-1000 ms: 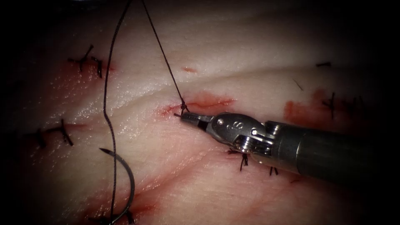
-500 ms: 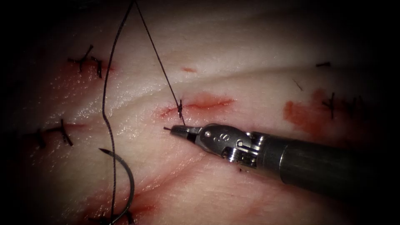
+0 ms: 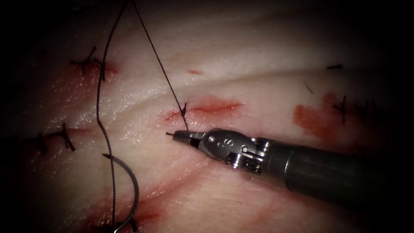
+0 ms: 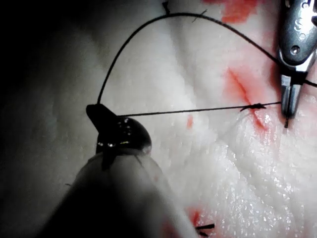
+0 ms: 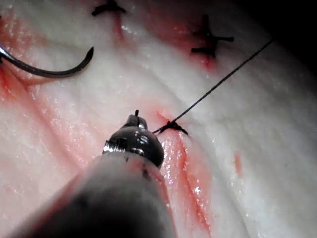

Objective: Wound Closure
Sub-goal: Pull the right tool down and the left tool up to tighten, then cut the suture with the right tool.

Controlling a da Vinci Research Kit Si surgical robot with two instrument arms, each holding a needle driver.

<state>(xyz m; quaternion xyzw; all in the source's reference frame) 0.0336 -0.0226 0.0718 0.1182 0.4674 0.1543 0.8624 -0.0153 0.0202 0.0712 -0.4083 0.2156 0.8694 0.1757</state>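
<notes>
The short cut (image 3: 215,106) near the middle of the tissue (image 3: 241,51) has one knot (image 3: 184,110), which sits at its left end. To the right of the knot the cut looks not yet closed, so I judge that this stitch is being tied and more work is left.

The right tool (image 3: 179,136) has its jaws pressed together on the short end of the thread (image 3: 159,64) just below the knot, and a small tip of thread sticks out past them. In the left wrist view, the left tool (image 4: 101,115) has its jaws clamped on the long strand, which runs straight to the knot.

The needle (image 3: 134,190) lies loose on the tissue toward its lower left side, left of the cut. No tool holds it, its point is free, and the thread is not cut from it.

Other stitches (image 3: 91,62) with short cut ends are finished to the left and right.

The tissue is pale, wet and folded, with red fluid (image 3: 310,118) in patches. There is free room around the knot, though the right shaft lies low over the tissue.
</notes>
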